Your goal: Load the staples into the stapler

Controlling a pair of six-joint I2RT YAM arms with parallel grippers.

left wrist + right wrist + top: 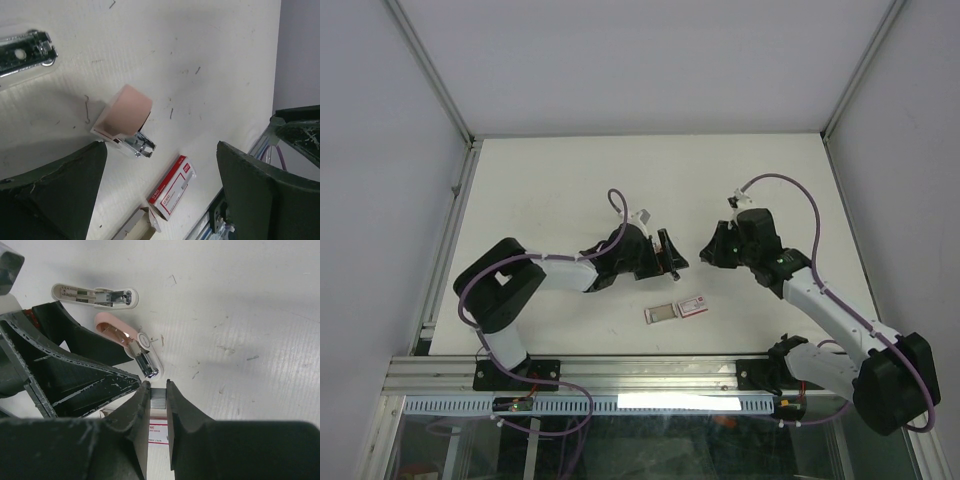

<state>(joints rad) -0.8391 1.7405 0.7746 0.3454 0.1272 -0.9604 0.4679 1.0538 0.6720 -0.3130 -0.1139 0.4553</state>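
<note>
The stapler lies open on the white table. Its pink top with the chrome magazine [131,342] points towards my right gripper, and a second, white stapler [95,294] lies beyond it. Both show in the left wrist view, the pink top [127,117] and the white stapler. My right gripper [158,385] is shut on a silvery strip of staples [158,399], held just short of the magazine's chrome tip. My left gripper [161,150] is open and empty, hovering beside the stapler. The red-and-white staple box [692,307] lies near the front edge.
The box's greyish inner tray [660,314] lies just left of the box, and also shows in the left wrist view [137,227]. Both grippers [668,255] [708,250] are close together over the table's middle. A metal rail [620,372] runs along the near edge.
</note>
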